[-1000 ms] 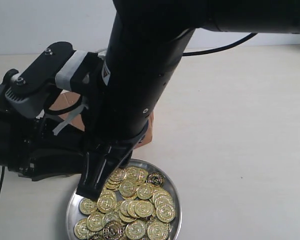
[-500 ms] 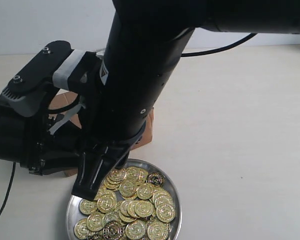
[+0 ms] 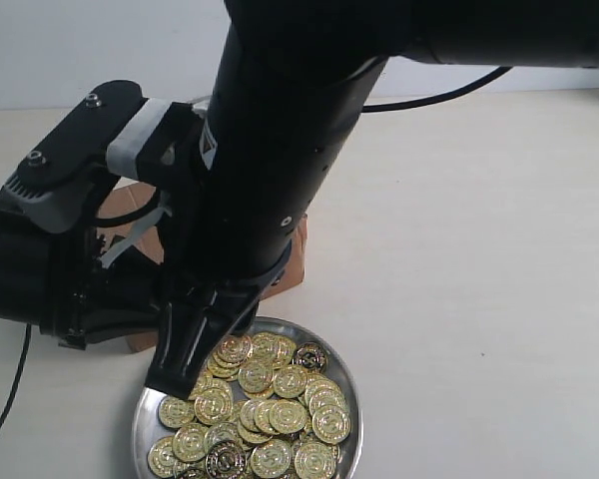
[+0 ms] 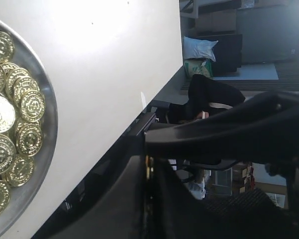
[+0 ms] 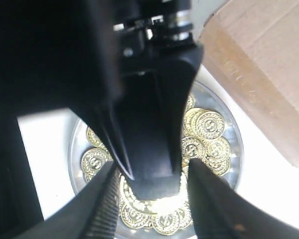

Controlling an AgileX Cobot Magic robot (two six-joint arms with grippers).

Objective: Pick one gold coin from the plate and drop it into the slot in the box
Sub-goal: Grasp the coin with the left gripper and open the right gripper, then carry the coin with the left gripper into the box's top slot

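Observation:
The shiny silver plate [image 3: 355, 404] holds a heap of gold coins [image 3: 280, 414] at the front of the table. My left gripper [image 4: 148, 164] is shut on a gold coin [image 4: 148, 167], which shows only as a thin gold edge between the fingers. The plate [image 4: 52, 119] lies off to its side. My right gripper [image 5: 150, 168] holds the same coin by its edges over the plate [image 5: 237, 144], its fingers either side of a black wedge. In the exterior view the right gripper [image 3: 180, 374] is at the plate's left rim. The cardboard box [image 5: 259, 64] sits behind the plate. Its slot is hidden.
The thick black right arm [image 3: 280, 150] reaches across the middle and covers most of the box [image 3: 294, 261]. The left arm [image 3: 70, 269] crowds the left side beside it. Bare table [image 3: 479, 279] extends to the right.
The left arm's wrist has shifted a little. The right gripper's tip has hardly moved at the plate's rim. Little has moved in the last half second.

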